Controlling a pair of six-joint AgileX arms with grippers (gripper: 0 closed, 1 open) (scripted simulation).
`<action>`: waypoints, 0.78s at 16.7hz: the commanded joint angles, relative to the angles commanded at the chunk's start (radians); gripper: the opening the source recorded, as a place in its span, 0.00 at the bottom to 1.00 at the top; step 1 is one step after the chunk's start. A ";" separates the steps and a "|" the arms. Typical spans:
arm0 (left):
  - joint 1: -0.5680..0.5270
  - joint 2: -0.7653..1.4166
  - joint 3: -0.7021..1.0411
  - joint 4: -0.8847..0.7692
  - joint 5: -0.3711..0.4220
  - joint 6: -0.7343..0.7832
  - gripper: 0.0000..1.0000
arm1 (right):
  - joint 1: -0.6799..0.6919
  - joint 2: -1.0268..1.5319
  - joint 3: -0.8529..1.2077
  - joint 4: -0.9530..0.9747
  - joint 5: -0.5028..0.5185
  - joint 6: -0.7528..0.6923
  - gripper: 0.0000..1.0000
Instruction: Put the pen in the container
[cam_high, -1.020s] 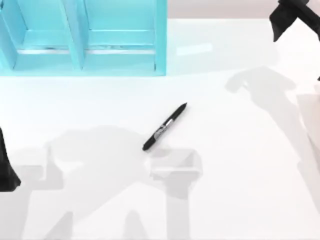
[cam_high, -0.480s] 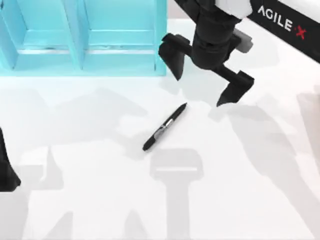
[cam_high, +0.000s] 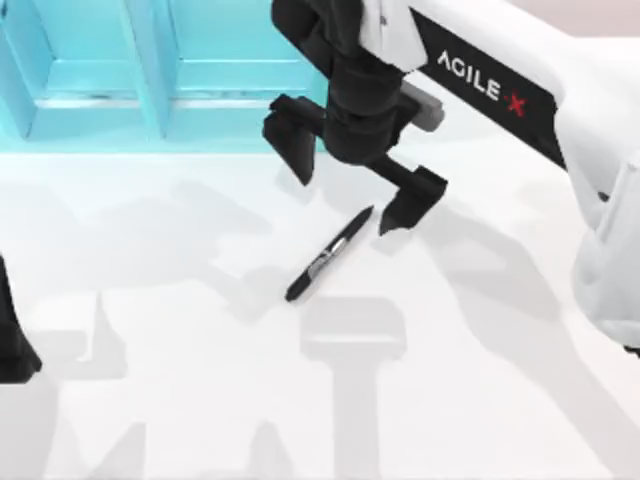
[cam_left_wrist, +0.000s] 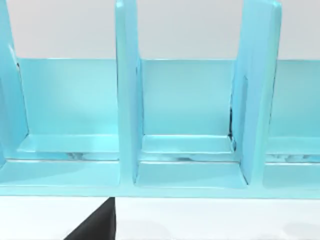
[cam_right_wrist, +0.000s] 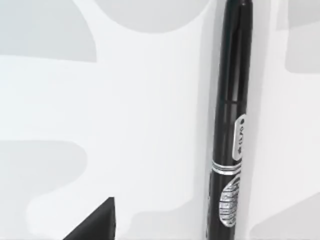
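Observation:
The slim black pen (cam_high: 329, 254) with its silver clip band lies slanted on the white table near the middle; up close the pen (cam_right_wrist: 231, 125) shows its silver band and ribbed grip. My right gripper (cam_high: 352, 193) hangs open above the pen's upper end, its fingers spread wide and nothing between them. The light blue container (cam_high: 165, 75) with upright dividers stands at the far left; the container (cam_left_wrist: 185, 150) faces the left wrist camera with its open compartments. My left arm (cam_high: 12, 340) is parked at the table's left edge.
The right arm's white link (cam_high: 560, 110) crosses the far right of the table. Bare white tabletop (cam_high: 480, 400) lies in front of the pen and to its right.
My right gripper has come in from the far right corner toward the left and nearer, and now hangs over the pen's upper end. The pen and the left arm have not moved.

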 joint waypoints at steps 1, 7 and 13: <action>0.000 0.000 0.000 0.000 0.000 0.000 1.00 | 0.000 0.000 0.000 0.000 0.000 0.000 1.00; 0.000 0.000 0.000 0.000 0.000 0.000 1.00 | -0.001 0.014 -0.067 0.077 0.000 -0.002 1.00; 0.000 0.000 0.000 0.000 0.000 0.000 1.00 | 0.005 0.066 -0.253 0.322 0.001 0.005 1.00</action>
